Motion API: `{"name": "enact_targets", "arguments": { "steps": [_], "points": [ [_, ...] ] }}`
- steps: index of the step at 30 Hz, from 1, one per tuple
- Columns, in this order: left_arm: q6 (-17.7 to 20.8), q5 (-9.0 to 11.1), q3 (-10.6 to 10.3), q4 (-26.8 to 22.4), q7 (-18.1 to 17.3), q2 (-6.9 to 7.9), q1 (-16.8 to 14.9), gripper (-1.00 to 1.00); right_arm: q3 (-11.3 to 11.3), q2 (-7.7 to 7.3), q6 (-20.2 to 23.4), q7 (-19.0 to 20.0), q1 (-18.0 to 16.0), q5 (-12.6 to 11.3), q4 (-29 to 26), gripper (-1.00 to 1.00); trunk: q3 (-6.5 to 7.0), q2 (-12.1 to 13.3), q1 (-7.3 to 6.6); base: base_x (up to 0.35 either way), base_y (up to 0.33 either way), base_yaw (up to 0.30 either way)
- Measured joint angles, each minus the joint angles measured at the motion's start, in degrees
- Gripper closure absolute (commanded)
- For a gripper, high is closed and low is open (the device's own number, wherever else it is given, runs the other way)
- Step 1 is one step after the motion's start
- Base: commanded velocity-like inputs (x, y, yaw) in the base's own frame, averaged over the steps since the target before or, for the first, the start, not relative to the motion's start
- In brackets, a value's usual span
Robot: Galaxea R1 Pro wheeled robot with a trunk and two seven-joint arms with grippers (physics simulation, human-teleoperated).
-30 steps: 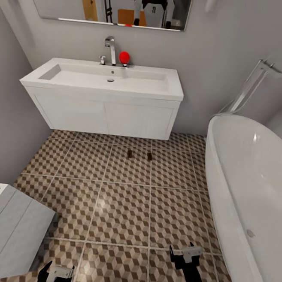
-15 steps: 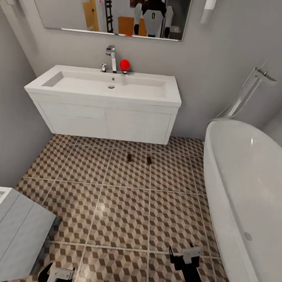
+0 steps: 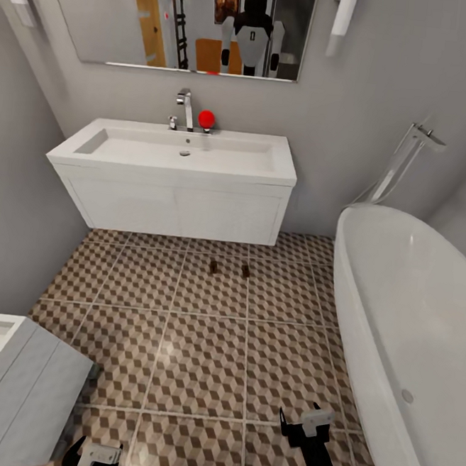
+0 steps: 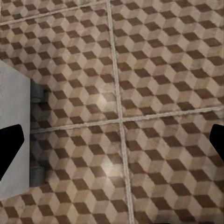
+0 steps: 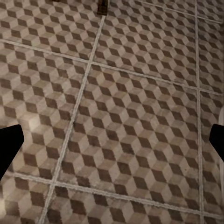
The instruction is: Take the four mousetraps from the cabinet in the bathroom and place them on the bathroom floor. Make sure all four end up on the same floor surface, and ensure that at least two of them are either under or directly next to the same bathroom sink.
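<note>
Head camera first: two mousetraps [image 3: 229,268] lie on the bathroom floor [image 3: 199,358], side by side with a gap between them, just in front of the white wall-hung sink [image 3: 175,163] and well ahead of both grippers. The left gripper [image 3: 94,455] hangs low over the tiles beside a grey-white cabinet [image 3: 12,383], which stands on its outer side; whether its jaws are spread cannot be told here. The right gripper [image 3: 307,425] hovers over the floor with the white bathtub [image 3: 410,314] on its outer side. A mirror [image 3: 182,18] over the sink reflects the robot.

Left wrist camera: both dark fingertips [image 4: 9,149] sit far apart, spread wide with nothing between them, cube-pattern tiles beyond.

Right wrist camera: fingertips [image 5: 9,147] likewise spread wide and empty over the tiles; one mousetrap [image 5: 102,6] lies far ahead of the gripper.
</note>
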Motion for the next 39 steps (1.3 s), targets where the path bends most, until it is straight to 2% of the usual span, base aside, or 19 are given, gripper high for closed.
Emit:
{"name": "enact_targets", "arguments": {
  "steps": [39],
  "points": [
    [0.0, 0.0, 0.0, 0.4, 0.0, 0.00, 0.0, -1.00, 0.0, 0.00, 0.0, 0.0, 0.0, 0.0, 0.0, -1.00, 10.63, 15.7, -8.57, 0.000, 0.000, 0.000]
  ]
}}
